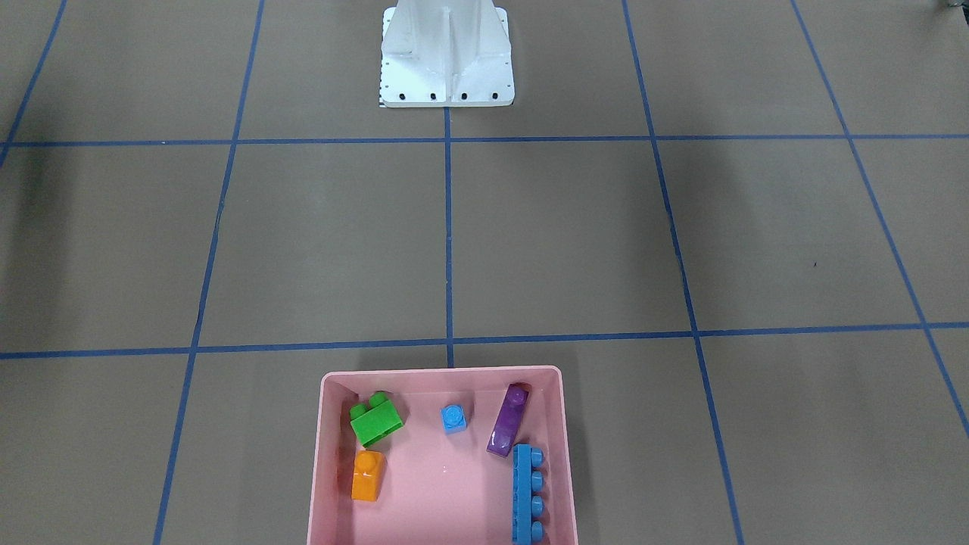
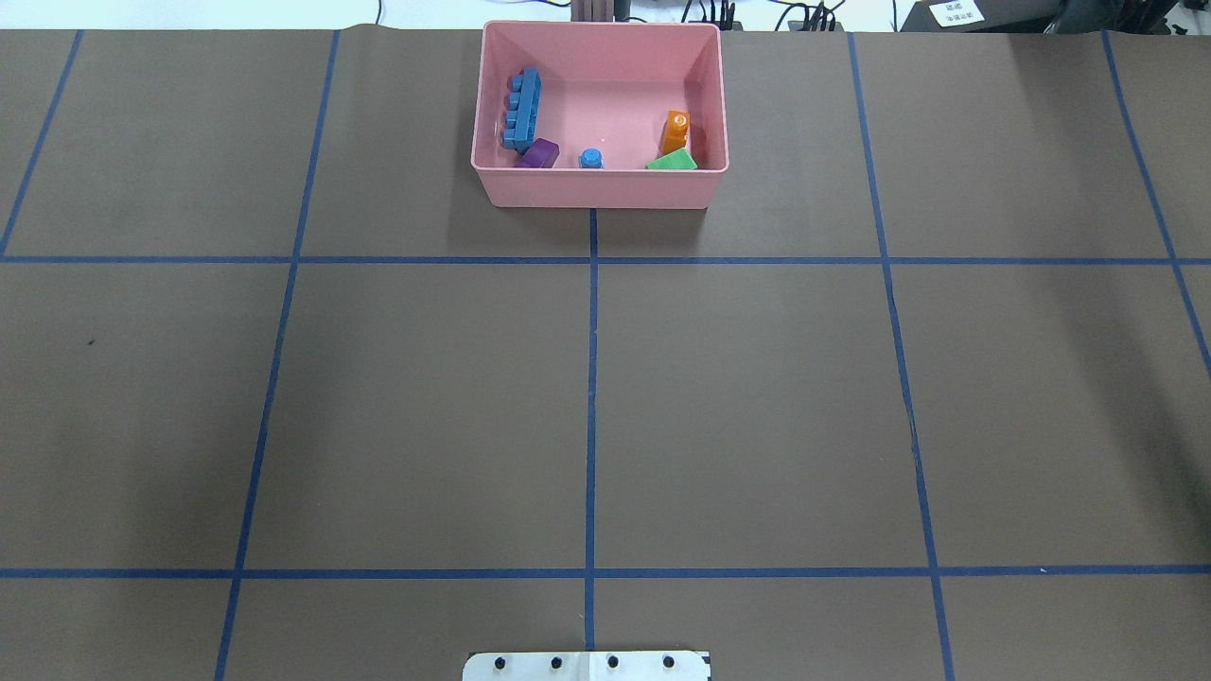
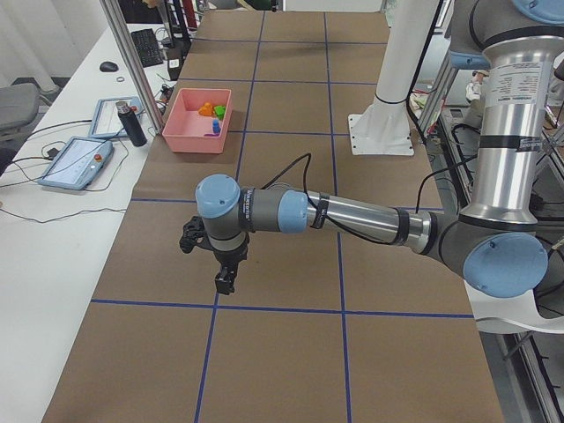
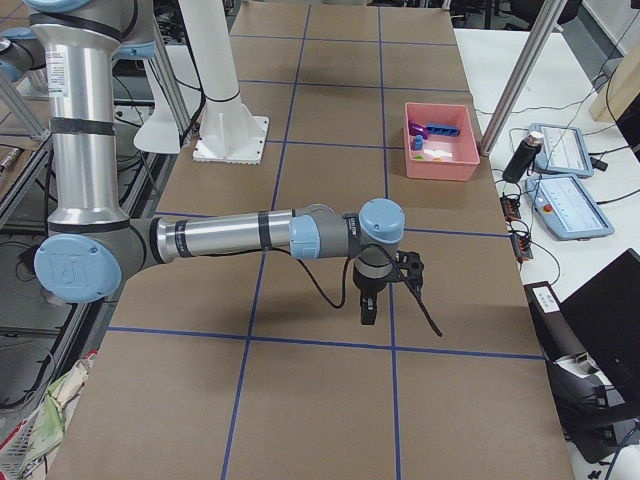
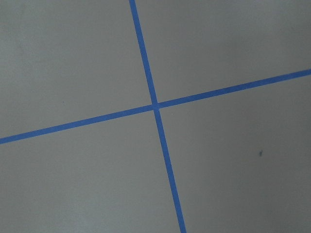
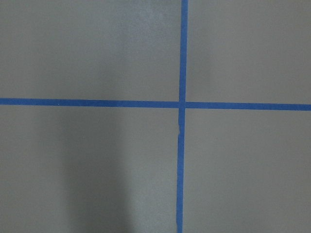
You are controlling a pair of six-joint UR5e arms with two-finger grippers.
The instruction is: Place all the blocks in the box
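The pink box [image 1: 443, 372] stands at the table's far edge from the robot and also shows in the overhead view [image 2: 596, 189]. Inside it lie the green brick [image 1: 375, 418], the orange brick [image 1: 368, 475], the tiny blue brick [image 1: 453, 418], the long purple brick [image 1: 508, 430] and the long blue brick [image 1: 527, 492]. My left gripper [image 3: 226, 282] and right gripper [image 4: 367, 310] hang over bare table far from the box. They show only in the side views, so I cannot tell whether they are open or shut. Both wrist views show only table and blue tape.
The white robot base [image 1: 447, 57] stands at the table's near edge. Blue tape lines [image 2: 591, 378] grid the brown table. A black bottle [image 3: 132, 123] and a tablet [image 3: 77, 163] lie on the side desk beyond the box.
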